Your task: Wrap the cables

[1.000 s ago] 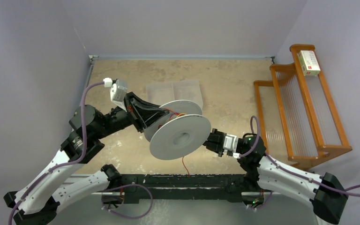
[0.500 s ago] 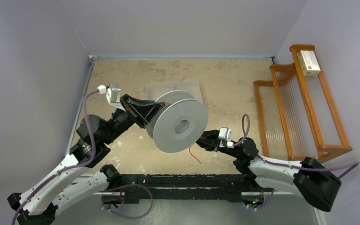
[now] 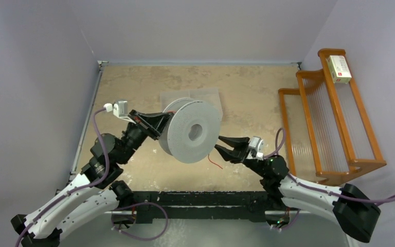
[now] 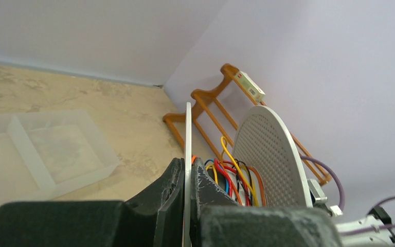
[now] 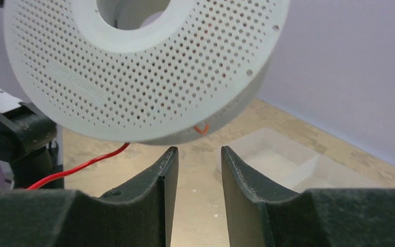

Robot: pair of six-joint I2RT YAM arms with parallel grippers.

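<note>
Your left fingers (image 4: 171, 193) clamp the rear disc of the spool (image 3: 193, 131), held above the counter's middle. The cables (image 4: 227, 174) sit on its hub, one red tail (image 3: 215, 163) dangling toward the near edge. Your right fingers (image 5: 165, 172) stand narrowly apart, empty: catch that tail low and keep it taut.

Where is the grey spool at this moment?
In the top view the grey spool is held at mid-table, just nearer than the clear tray, one disc pinched by the left gripper; the open right gripper is close on its right.
</note>
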